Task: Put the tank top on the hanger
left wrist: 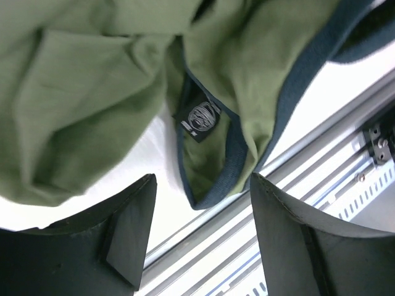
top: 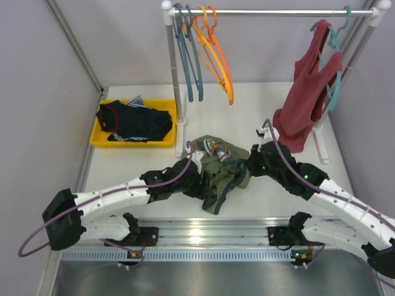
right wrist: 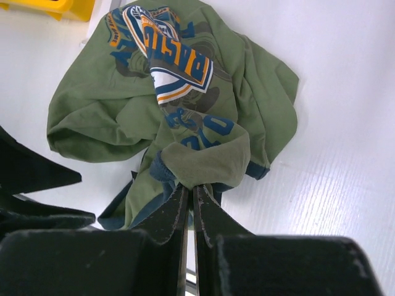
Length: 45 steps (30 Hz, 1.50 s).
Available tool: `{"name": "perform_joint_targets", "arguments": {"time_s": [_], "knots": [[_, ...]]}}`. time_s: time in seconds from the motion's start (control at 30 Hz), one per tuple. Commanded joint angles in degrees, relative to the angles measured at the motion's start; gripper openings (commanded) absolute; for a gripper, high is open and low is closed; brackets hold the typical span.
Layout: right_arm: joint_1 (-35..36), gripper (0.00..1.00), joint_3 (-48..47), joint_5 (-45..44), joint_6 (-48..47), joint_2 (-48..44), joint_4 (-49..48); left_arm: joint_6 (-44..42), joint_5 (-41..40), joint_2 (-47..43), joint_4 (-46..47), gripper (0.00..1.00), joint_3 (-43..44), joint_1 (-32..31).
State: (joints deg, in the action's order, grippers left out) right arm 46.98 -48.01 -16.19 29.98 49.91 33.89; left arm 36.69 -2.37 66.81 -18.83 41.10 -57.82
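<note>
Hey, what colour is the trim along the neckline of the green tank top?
Dark navy blue trim edging the olive tank top; it shows clearest in the left wrist view.

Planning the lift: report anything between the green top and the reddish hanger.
Nothing visible stands between the olive-green fabric tank top and the thin reddish-orange plastic hanger; a yellow-orange hanger hangs close beside it.
</note>
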Motion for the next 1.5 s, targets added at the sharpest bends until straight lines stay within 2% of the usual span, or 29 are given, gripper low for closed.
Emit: {"name": "perform_joint_targets", "arguments": {"time_s": [0.0, 0.37, 0.5, 0.63, 0.67, 0.73, 0.77, 0.87, 1.03, 1.2, 1.33, 1.47], "knots": [[-1.9, 0.03, -1.8, 3.7, -1.4, 0.2, -3.7, 1.0, 0.6, 1.0, 7.0, 0.68, -1.3, -2.1], [-2.9, 0.03, -1.8, 4.5, -1.9, -0.3, -2.5, 1.5, -0.7, 8.4, 10.2, 0.65, -3.0, -8.6], [-3.1, 0.03, -1.8, 4.6, -1.9, -0.8, -2.2, 2.1, -1.1, 10.2, 10.3, 0.59, -3.0, -10.0], [-3.2, 0.03, -1.8, 4.7, -2.0, -1.1, -1.9, 2.7, -1.4, 10.1, 10.2, 0.43, -3.3, -11.1], [-3.3, 0.03, -1.9, 4.8, -1.9, -1.2, -1.8, 2.8, -1.2, 10.1, 10.3, 0.34, -3.5, -11.2], [-3.3, 0.03, -2.0, 4.5, -2.1, -1.4, -1.7, 2.6, -1.2, 10.1, 9.9, 0.23, -3.7, -11.3], [-3.4, 0.03, -2.2, 4.4, -2.1, -1.4, -1.5, 2.5, -1.1, 10.0, 9.4, 0.13, -3.7, -11.3], [-3.5, 0.03, -3.4, 4.0, -2.4, -2.0, -0.4, 2.0, -2.1, 8.1, 5.8, 0.0, -2.3, -11.3], [-3.6, 0.02, -11.2, 1.7, -4.5, -1.5, 3.8, -1.1, -6.3, -0.5, -5.7, 0.0, 9.2, -11.3], [-3.7, 0.02, -23.6, -1.0, -7.8, 0.7, 7.3, -5.0, -13.0, -6.2, -12.3, 0.0, 27.9, -11.4], [-3.7, 0.02, -34.7, -3.6, -10.6, 3.5, 9.4, -9.5, -18.3, -4.8, -16.7, 0.0, 43.3, -11.3], [-3.7, 0.02, -46.2, -6.7, -14.6, 7.6, 10.6, -14.3, -21.6, -0.8, -18.3, 0.0, 62.4, -11.3]]}}
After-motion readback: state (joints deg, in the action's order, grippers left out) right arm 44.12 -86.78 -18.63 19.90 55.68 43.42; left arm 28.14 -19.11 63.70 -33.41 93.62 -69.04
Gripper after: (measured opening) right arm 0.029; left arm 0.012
